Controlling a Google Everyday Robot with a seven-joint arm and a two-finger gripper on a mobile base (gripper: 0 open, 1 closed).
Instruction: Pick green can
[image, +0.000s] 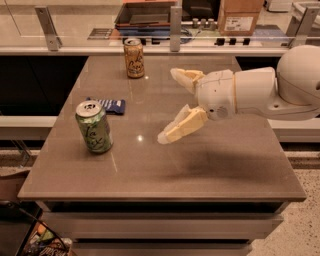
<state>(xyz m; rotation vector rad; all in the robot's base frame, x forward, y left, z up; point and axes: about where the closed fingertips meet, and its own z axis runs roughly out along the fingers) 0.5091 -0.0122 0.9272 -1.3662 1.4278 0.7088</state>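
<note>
The green can (94, 126) stands upright on the left part of the brown table (210, 165), silver top up, pale cursive lettering on its side. My gripper (171, 105) hangs above the table's middle, to the right of the can and well apart from it. Its two cream fingers (184, 124) are spread wide and point left toward the can, with nothing between them. The white arm reaches in from the right edge.
An orange-tan can (134, 58) stands upright at the table's back. A small dark blue packet (110, 105) lies flat just behind the green can. A glass rail with metal posts (175, 22) runs along the far edge, with a cardboard box (241, 16) beyond.
</note>
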